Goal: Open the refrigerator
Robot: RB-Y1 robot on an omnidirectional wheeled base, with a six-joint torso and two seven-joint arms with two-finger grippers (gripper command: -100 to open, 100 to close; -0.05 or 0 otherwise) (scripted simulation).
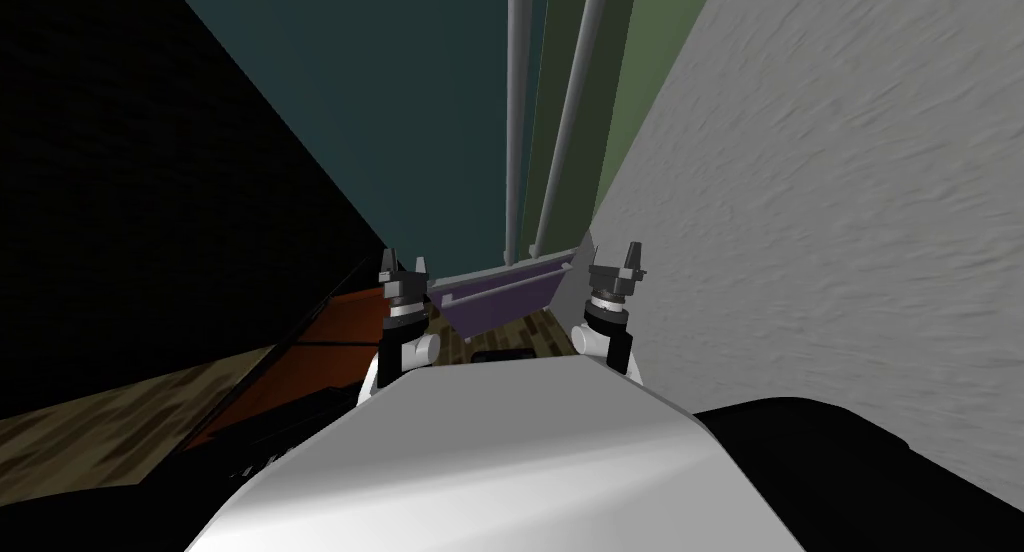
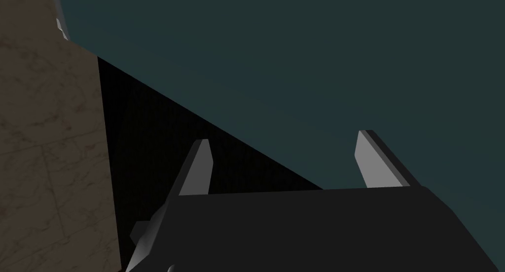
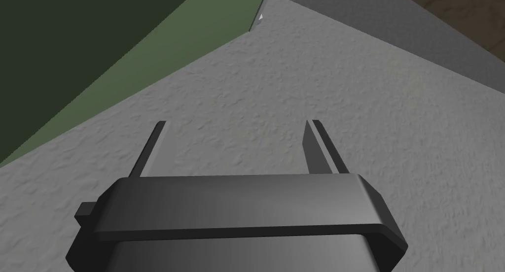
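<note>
Left gripper spread at teal refrigerator, right gripper spread at wall

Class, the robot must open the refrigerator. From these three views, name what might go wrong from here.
1. On the refrigerator, the two grey handles run close side by side, so the open right pincer may catch the wrong one, or both.
2. That pincer also sits near the rough grey wall; a wide reach might scrape it.
</note>
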